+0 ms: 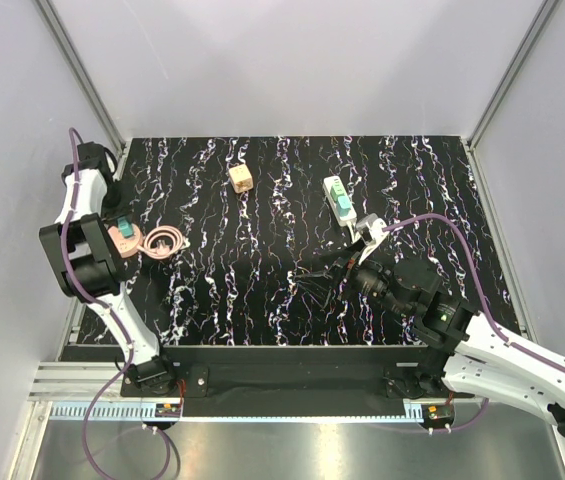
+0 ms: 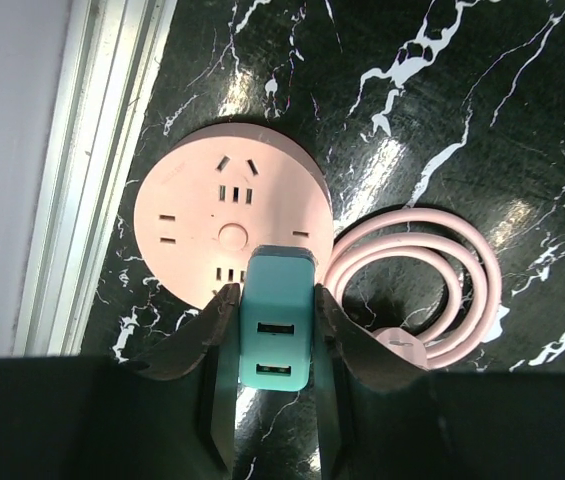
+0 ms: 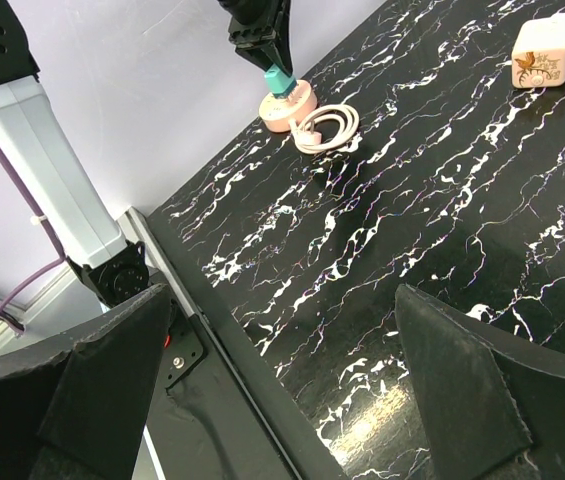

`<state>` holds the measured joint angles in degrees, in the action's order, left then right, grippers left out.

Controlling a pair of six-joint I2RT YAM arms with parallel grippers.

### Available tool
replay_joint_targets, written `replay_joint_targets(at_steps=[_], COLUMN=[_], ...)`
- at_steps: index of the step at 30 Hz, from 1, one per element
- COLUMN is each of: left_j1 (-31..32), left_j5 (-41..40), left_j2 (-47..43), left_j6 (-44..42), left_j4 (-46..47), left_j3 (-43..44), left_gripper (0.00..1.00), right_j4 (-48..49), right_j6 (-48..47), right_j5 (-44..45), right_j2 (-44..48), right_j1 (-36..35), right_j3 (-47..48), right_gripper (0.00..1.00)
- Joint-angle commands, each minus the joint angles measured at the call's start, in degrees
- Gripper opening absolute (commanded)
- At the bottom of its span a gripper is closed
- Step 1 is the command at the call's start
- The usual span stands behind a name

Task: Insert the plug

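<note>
The light-green plug (image 1: 344, 207) sits on the white power strip (image 1: 335, 188) at the table's middle right, far from my left gripper. My left gripper (image 2: 275, 330) is shut on a teal cube-like block (image 2: 276, 320) with two USB ports. It holds the block upright at the near edge of a round pink socket (image 2: 212, 210). I cannot tell whether the block is seated in it. In the top view this gripper (image 1: 122, 228) is at the far left. My right gripper (image 3: 282, 350) is open and empty, high over the table (image 1: 327, 268), short of the strip.
A coiled pink cord (image 2: 417, 285) lies right of the pink socket. A beige cube adapter (image 1: 241, 178) stands at the back middle. Walls close the left, back and right.
</note>
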<state>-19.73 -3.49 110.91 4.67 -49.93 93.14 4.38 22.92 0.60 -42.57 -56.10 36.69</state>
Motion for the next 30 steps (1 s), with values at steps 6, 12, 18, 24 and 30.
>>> replay_joint_targets(at_steps=[6, 12, 18, 24, 30], left_j1=[-0.2, 0.0, 0.1, 0.0, -0.8], left_j5=[0.9, 0.6, -0.6, -5.0, -6.9], left_j2=[2.6, 3.9, 3.3, 2.2, 0.1], left_j6=[-2.7, -2.7, -1.5, 3.4, 26.6], left_j4=[0.1, -0.5, -0.7, -1.0, -0.7], left_j3=[1.8, 2.0, 2.6, 7.1, 8.7], left_gripper=[0.00, 0.00, 0.00, 0.00, 0.00], right_j4=[1.0, 0.6, 0.5, 0.5, 0.5], right_j6=[0.2, 0.2, 0.3, 0.3, 0.3], right_j5=[0.7, 1.1, 1.1, 1.0, 1.2], right_j2=[0.2, 0.9, 0.8, 0.7, 0.1], right_j1=[0.0, 0.0, 0.1, 0.0, 0.0], right_j3=[0.8, 0.6, 0.5, 0.6, 0.8], right_gripper=[1.00, 1.00, 1.00, 1.00, 1.00])
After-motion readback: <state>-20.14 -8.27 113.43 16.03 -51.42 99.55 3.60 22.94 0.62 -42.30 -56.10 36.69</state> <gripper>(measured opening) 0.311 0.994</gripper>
